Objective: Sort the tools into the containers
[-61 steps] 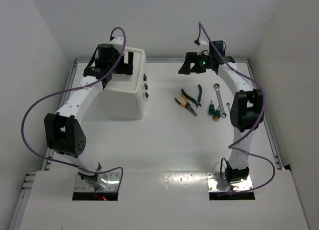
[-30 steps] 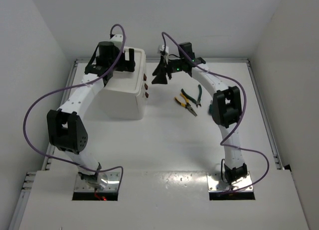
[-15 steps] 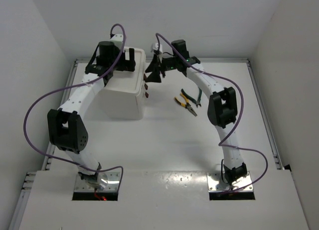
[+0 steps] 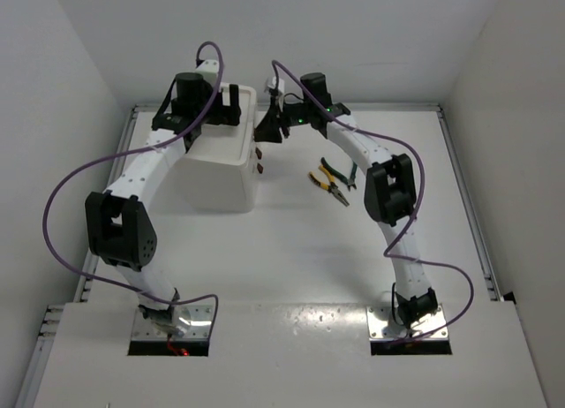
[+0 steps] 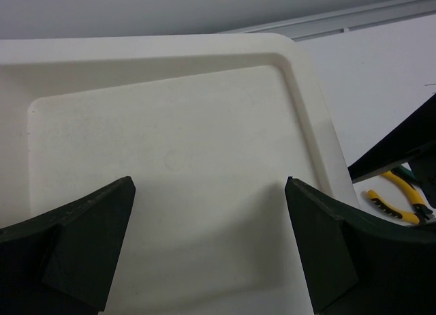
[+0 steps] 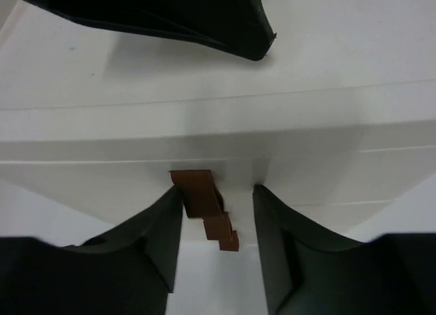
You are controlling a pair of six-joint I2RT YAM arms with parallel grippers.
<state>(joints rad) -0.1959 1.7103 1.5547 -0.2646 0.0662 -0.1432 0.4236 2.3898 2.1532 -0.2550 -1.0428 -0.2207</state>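
Small stiff dark-red plastic drawer knob (image 6: 196,189) is straddled by right pincer (image 6: 218,192), jaws apart, seemingly unclamped; likely slippery, to be pinched squarely.

**Colours in the tool-sorting scene.**
Drawer unit (image 4: 221,174): plain white, with dark red-brown knobs (image 6: 197,192). Yellow-handled pliers (image 4: 328,185): yellow grips with dark jaws. Green-handled pliers (image 4: 338,170): dark green grips. Left gripper (image 5: 208,192) and right gripper (image 6: 218,192): matt black. Arms (image 4: 146,165): white with black joints. Cables (image 4: 46,215): purple. Table (image 4: 300,240): white and unpatterned.
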